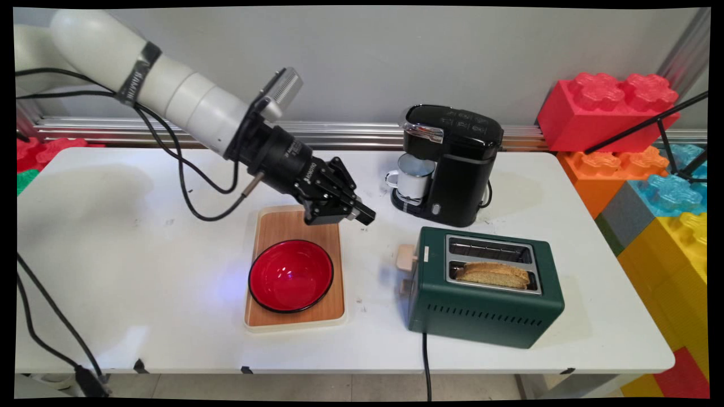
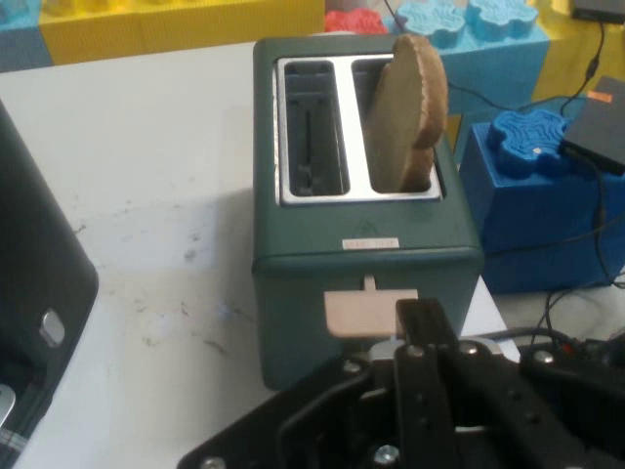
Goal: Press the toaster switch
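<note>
A: What is sitting on the left?
B: A red bowl [image 1: 291,275], on a wooden tray [image 1: 270,226]. The end effector [image 1: 362,213] is hanging above it, pressed together, holding nothing.
A: And the toast [image 1: 495,274]?
B: It is sticking out of the green toaster [image 1: 481,308]. It looks light and crumbly, so pinching its top softly seems best.

Bright even light, soft shadows

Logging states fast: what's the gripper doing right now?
Gripper: shut, holding nothing, above the table between the tray and the toaster.
</note>
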Motion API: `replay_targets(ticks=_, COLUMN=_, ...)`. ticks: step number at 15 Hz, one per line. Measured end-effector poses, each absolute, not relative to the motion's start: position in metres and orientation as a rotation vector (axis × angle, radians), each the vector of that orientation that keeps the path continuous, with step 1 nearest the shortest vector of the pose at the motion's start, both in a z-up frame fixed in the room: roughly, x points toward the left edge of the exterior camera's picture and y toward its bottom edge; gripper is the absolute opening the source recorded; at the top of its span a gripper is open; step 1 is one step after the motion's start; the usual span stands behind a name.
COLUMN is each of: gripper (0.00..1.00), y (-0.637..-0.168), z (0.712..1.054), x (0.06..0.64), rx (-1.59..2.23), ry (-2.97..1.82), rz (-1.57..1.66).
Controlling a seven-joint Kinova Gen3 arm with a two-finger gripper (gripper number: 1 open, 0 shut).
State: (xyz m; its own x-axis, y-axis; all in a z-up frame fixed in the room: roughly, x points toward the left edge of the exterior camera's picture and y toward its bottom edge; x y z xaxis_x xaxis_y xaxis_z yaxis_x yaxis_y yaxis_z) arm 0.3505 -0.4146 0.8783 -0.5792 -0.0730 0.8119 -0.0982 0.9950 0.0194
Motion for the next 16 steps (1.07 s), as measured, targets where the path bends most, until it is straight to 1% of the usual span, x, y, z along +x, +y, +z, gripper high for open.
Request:
replay_targets(ticks=6, gripper=0.00, y=-0.422, z=0.857, x=0.325, rx=0.151, ry=-2.167, rz=0.016)
replay_targets(ticks=16, gripper=0.00, y=-0.425, z=0.824, x=0.304, rx=0.189, ry=-2.155, rz=-0.036)
